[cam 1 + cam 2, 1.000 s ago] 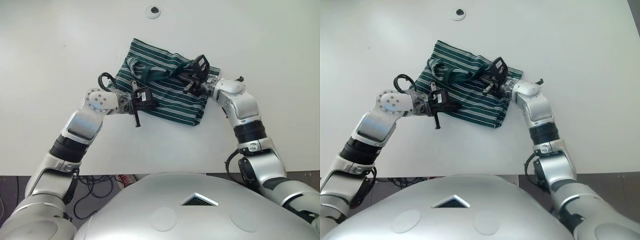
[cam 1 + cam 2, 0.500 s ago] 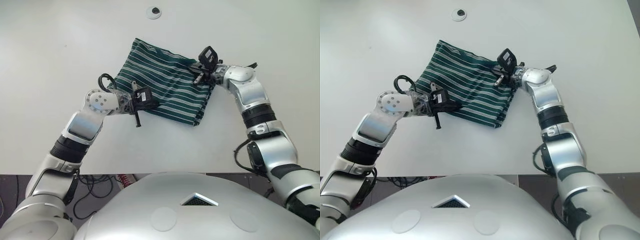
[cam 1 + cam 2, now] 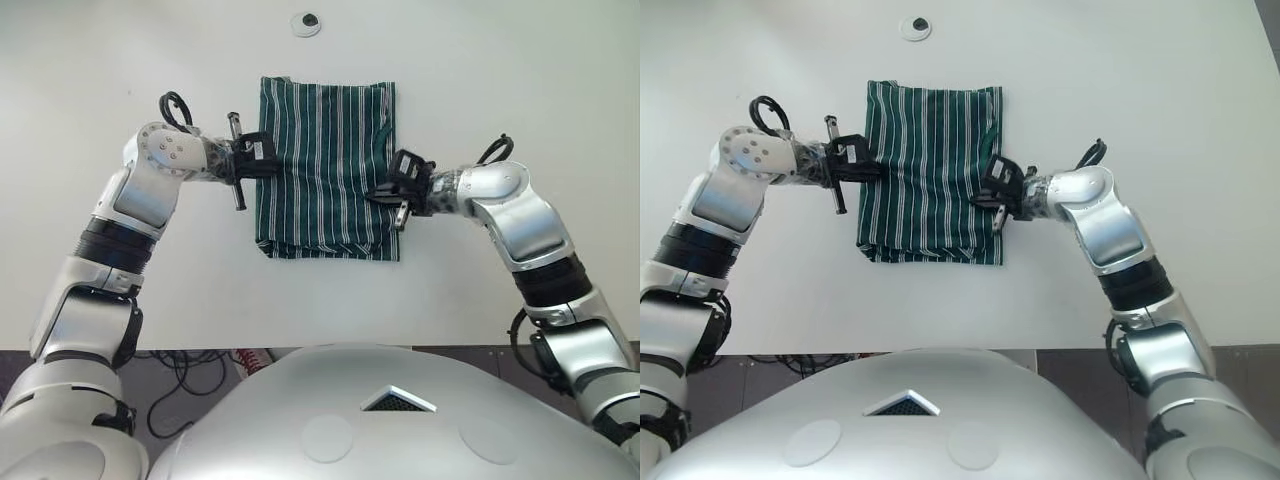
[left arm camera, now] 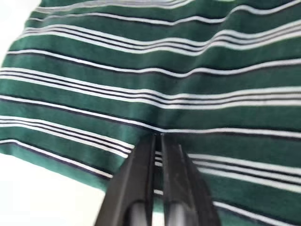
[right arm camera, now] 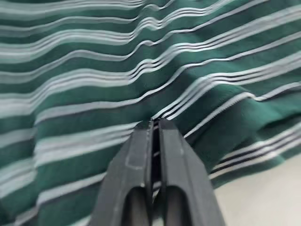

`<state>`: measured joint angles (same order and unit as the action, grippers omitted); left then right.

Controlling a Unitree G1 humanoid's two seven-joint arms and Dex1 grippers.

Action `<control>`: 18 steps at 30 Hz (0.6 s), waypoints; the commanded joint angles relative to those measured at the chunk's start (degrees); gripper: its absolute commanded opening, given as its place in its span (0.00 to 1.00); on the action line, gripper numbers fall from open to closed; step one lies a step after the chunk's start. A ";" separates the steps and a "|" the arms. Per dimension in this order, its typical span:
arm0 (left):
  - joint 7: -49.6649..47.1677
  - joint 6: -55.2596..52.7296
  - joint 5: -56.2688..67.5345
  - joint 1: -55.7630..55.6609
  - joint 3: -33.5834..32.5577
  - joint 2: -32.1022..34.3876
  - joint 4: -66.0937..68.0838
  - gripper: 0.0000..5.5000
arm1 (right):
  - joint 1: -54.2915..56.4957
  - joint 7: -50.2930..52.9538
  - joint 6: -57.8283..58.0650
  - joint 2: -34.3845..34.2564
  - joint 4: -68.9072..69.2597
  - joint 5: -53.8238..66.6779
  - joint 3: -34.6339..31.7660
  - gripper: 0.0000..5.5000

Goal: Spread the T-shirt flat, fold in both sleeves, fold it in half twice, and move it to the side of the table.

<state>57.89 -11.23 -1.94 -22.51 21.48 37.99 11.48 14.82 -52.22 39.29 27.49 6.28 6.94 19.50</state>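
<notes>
Apparently done folding T-shirt point(image 3: 320, 150), lying mid tabletop point(image 3: 520, 70). Pinched shut at 9 o'clock in left end effector point(image 3: 263, 167), at 3 o'clock in right end effector point(image 3: 380, 192). Yet to shift sideways

Nothing legible is showing: no text, number, brand or sign. A small pale patch on the left gripper point(image 3: 265, 165) may be a label, but it is appearing too small to read.
</notes>
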 commanded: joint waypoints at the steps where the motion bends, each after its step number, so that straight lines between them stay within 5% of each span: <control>1: 0.28 -2.49 5.47 3.27 -8.93 3.91 -9.75 0.14 | 1.37 -2.10 5.77 3.02 12.85 7.52 -7.44 0.16; 8: 1.96 10.30 -0.89 27.01 -14.96 19.35 -24.02 0.33 | -16.71 -11.57 -33.91 24.58 10.55 -5.03 -7.88 0.37; 10: -0.43 15.53 -4.10 31.27 -14.39 19.67 -24.95 0.38 | -19.53 -11.41 -38.86 24.89 8.57 -5.10 -8.26 0.44; 18: -10.29 30.54 -18.55 33.59 -5.96 15.48 -18.60 0.38 | -20.55 -1.00 -50.94 16.75 3.25 -12.99 -3.45 0.44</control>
<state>47.29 19.03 -16.34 10.08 11.88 54.23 -10.03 -6.09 -55.20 -9.88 45.54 10.18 -4.15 14.80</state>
